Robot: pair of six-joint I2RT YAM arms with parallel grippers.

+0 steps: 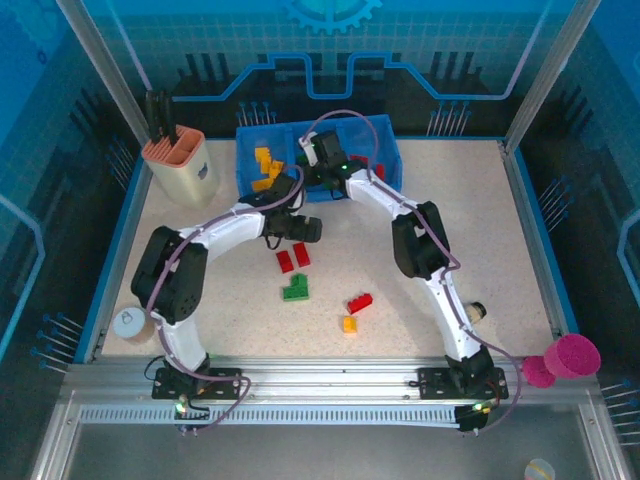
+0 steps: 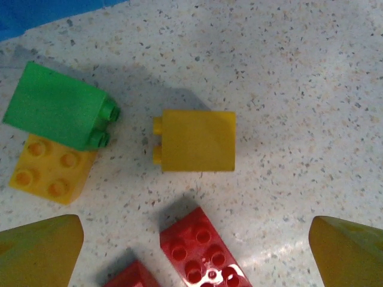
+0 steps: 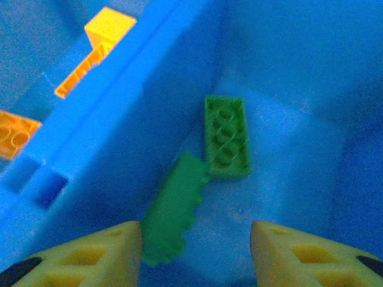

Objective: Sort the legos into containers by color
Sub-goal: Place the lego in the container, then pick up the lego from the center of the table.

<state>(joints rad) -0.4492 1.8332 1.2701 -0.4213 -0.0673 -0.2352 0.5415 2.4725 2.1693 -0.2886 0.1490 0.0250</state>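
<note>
By the near right corner sits a pink plastic cup [image 1: 573, 357]. Out on the speckled pale table [image 1: 480, 250] lie loose legos. A small yellow brick [image 1: 349, 324] is just beside a lone red brick [image 1: 360, 303], then comes a green L-shaped brick [image 1: 295, 289], then a pair of red bricks [image 1: 301, 254] side by side.

Just past that pair the left gripper [image 2: 194, 230] hangs low over the table. Its yellow fingers [image 2: 42, 251] are spread wide and clamp nothing, with the red pair lying between the tips. Beyond them its wrist camera shows a yellow block [image 2: 197, 140] on its side. Left of that, a green block [image 2: 57, 113] is tipped over and leans on a yellow four-stud brick [image 2: 51, 173].

Farther back stands the blue plastic tray [image 1: 385, 135] of three compartments. The right gripper [image 3: 196, 236] is down inside the middle one, jaws apart and empty, and its arm covers much of the tray from above. Below it an upturned flat green brick [image 3: 226, 136] lies on the floor. A second green piece [image 3: 173, 209] leans against the divider wall [image 3: 119, 101], touching the first at a corner. Across that divider sit orange-yellow bricks [image 3: 108, 27].

Left of the tray stands a beige holder with an orange top [image 1: 180, 165]
</note>
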